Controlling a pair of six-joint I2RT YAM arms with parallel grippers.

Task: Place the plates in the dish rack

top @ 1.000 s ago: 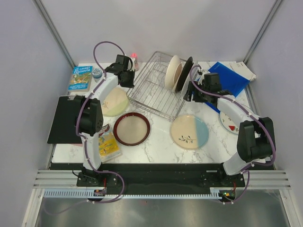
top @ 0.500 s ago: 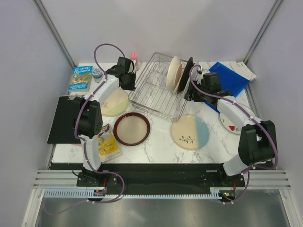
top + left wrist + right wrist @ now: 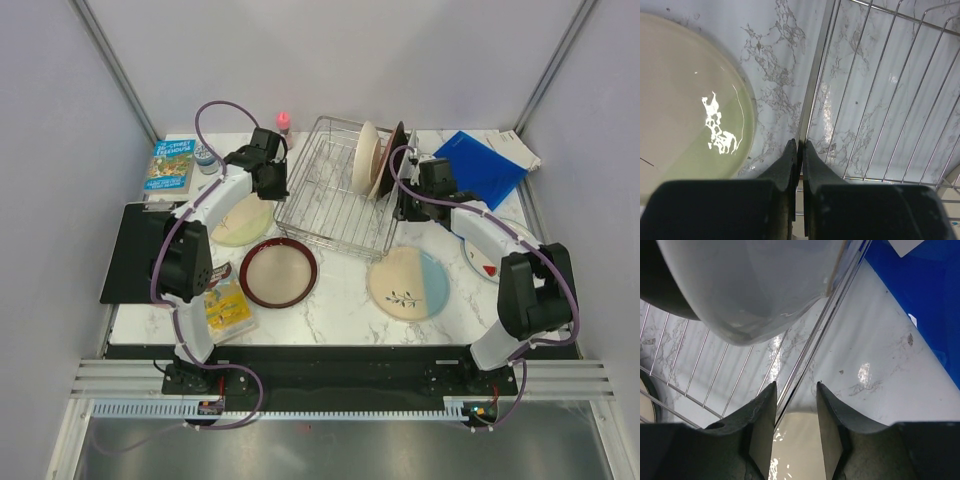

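The silver wire dish rack (image 3: pixel 330 195) stands mid-table with a plain cream plate (image 3: pixel 366 156) and a black plate (image 3: pixel 396 152) upright in its right slots. My left gripper (image 3: pixel 271 176) is shut on the rack's left rim wire (image 3: pixel 812 95). My right gripper (image 3: pixel 407 207) is open, its jaws astride the rack's right rim wire (image 3: pixel 810 352). On the table lie the pale yellow plate (image 3: pixel 240 222), the dark-red-rimmed plate (image 3: pixel 278 272), the cream-and-light-blue twig plate (image 3: pixel 407 283) and the white plate with red shapes (image 3: pixel 490 262), which my right arm partly hides.
A blue folder (image 3: pixel 482 165) and white paper (image 3: pixel 522 150) lie at the back right. A blue book (image 3: pixel 172 165), a blue-topped tin (image 3: pixel 205 153) and a small red-capped bottle (image 3: pixel 283 121) are at the back left. A black pad (image 3: pixel 135 250) and a yellow packet (image 3: pixel 230 308) lie at the left.
The rack has turned slightly but is still skewed to the table, and it has shifted a little right. Both grippers moved along with its edges.
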